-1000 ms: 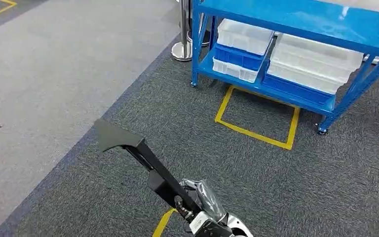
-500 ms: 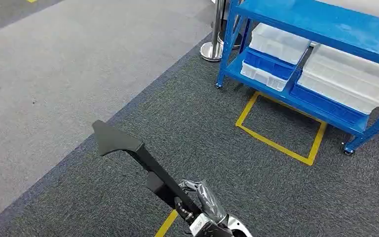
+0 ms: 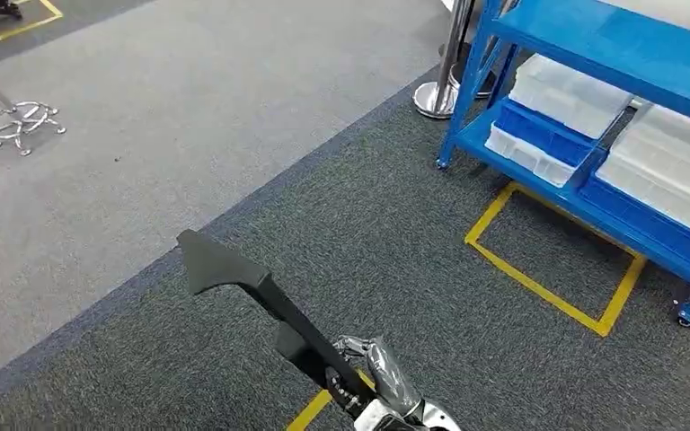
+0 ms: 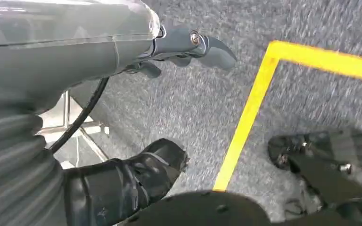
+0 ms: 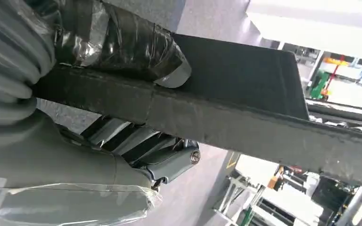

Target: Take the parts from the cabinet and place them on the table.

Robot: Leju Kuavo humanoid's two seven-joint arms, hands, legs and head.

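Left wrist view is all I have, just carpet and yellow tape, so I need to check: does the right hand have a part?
Observer: Yes. In the head view the right hand grips a long black part near its lower end.
Operator: Is the grip closed around it?
Observer: The right wrist view shows its fingers closed around the bar.
Operator: Where is the cabinet?
Observer: The blue cabinet stands at the head view's upper right, with white bins on its lower shelf.
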